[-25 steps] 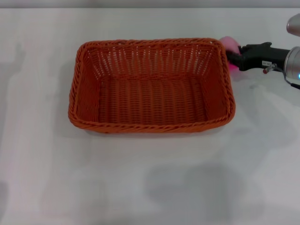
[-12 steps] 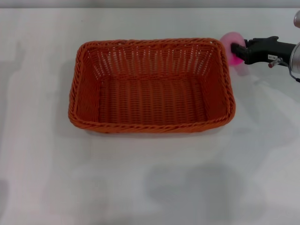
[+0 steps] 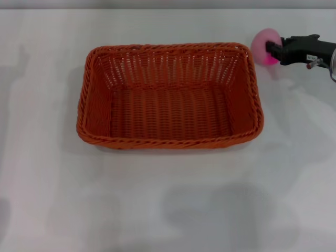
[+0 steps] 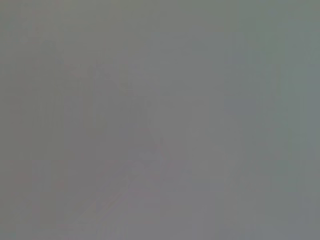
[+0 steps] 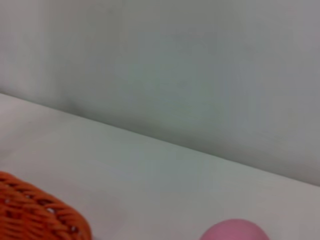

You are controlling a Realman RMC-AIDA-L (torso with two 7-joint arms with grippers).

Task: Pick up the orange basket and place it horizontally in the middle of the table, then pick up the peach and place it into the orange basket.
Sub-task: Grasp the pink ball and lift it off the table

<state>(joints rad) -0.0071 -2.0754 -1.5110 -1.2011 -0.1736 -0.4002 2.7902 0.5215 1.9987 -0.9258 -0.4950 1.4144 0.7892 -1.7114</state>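
Note:
The orange basket (image 3: 169, 96) lies lengthwise across the middle of the white table (image 3: 168, 199), open side up and with nothing in it. The pink peach (image 3: 261, 43) hangs just past the basket's far right corner, with a faint shadow on the table below it. My right gripper (image 3: 271, 50) reaches in from the right edge and is shut on the peach. In the right wrist view, a corner of the basket (image 5: 35, 216) and the top of the peach (image 5: 233, 231) show at the picture's edge. The left gripper is out of view.
A pale wall (image 5: 165, 65) rises behind the table's far edge. White tabletop (image 3: 47, 184) surrounds the basket on all sides. The left wrist view is a plain grey blur.
The right gripper has risen with the peach in it, moving away from the basket's corner toward the far right. The basket has not moved.

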